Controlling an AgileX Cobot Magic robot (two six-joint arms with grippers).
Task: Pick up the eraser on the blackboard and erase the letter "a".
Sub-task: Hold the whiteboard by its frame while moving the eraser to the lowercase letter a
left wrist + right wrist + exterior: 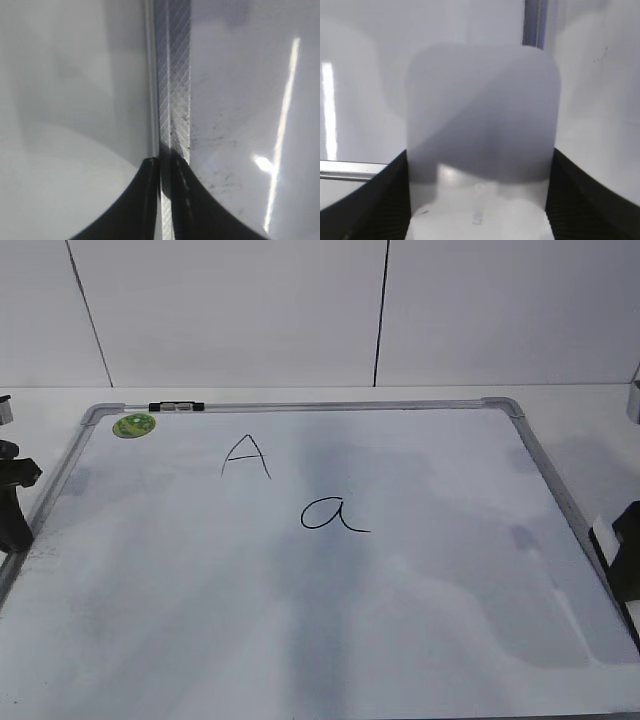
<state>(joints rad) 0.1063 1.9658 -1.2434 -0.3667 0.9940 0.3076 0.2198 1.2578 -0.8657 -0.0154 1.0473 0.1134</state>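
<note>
- White rounded oblong plastic eraser (482, 145): sitting clamped between the right gripper's (625, 550) black fingers (375, 200) at the board's right edge, long axis running straight out from the gripper.
- White dry-erase blackboard with silver frame (545, 465): lying flat.
- Cursive black letter "a" (333, 514): showing unerased mid-board.
- Left gripper (165, 165): resting pinched together over the frame.

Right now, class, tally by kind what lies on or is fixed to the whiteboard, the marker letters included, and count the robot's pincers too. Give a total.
Marker letters: 2, capital A and the letter "a"
Green sticker: 1
Black-and-silver clip: 1
Eraser: 1
Pincers: 2, left pincer and right pincer
Total: 7
</note>
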